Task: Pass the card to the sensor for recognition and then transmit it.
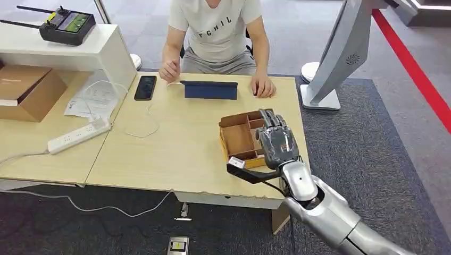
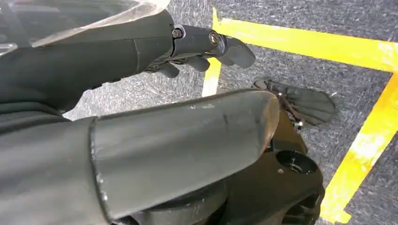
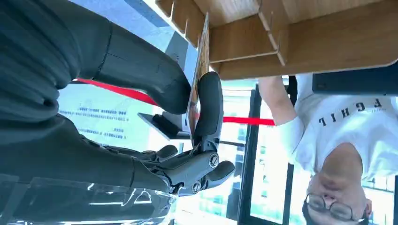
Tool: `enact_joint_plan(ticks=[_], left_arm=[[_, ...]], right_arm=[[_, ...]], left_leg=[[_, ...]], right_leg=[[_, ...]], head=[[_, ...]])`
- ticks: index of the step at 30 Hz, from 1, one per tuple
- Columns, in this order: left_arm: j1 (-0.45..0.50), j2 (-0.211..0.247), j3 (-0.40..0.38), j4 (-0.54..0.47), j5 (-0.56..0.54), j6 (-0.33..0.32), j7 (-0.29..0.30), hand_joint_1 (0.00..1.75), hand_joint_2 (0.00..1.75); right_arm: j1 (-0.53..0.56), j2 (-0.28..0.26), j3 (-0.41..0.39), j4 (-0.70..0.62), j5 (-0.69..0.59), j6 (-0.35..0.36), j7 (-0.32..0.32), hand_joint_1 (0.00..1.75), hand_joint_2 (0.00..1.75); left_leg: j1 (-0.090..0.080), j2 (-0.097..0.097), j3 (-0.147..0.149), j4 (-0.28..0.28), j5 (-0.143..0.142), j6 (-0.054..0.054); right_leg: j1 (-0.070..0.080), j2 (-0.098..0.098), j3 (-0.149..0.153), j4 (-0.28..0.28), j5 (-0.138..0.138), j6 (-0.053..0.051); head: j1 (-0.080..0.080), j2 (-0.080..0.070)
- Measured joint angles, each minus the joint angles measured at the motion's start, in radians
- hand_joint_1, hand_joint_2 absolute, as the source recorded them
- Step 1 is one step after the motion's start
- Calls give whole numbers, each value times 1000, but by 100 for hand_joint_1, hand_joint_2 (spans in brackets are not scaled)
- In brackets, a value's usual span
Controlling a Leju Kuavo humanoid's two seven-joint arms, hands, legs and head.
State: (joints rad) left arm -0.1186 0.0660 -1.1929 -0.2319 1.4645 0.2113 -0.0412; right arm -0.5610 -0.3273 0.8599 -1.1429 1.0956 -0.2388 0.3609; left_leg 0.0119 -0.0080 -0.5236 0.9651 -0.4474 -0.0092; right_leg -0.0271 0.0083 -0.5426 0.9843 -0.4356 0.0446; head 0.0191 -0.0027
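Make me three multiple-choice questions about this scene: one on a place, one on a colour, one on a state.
1. Where is the box?
A. on the floor
B. on the table, near its right edge
C. on the white shelf

2. What colour is the phone?
A. black
B. red
C. yellow

3. What is the right hand doing?
A. hanging open over the floor
B. pinching a card at the box
C. pressing the phone

Answers: 1 B, the box rests on the table by the right hand. 2 A, the phone is black. 3 B, the right wrist view shows thumb and finger clamping the card.
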Motion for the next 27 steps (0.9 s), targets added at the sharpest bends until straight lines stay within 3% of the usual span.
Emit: enact_joint_plan(ticks=[14,19,27], left_arm=[[0,2,-1,0,-20,0,13,0,0],[-6,6,-5,0,-46,-24,9,0,0],[-6,11,-11,0,-58,-47,21,0,0]], right_arm=[[-4,-10,-9,-74,12,0,-30,175,175],[-109,56,14,-18,-2,23,-72,175,175],[-251,188,55,185,-5,36,-61,175,175]], left_leg=[[0,0,-1,0,0,0],[0,0,-2,0,1,-1],[1,-1,-2,0,2,-2]], right_leg=[[0,0,1,1,0,0],[0,1,-1,1,1,-1],[1,0,-1,2,1,-1]], head=[[0,0],[0,0],[0,0]])
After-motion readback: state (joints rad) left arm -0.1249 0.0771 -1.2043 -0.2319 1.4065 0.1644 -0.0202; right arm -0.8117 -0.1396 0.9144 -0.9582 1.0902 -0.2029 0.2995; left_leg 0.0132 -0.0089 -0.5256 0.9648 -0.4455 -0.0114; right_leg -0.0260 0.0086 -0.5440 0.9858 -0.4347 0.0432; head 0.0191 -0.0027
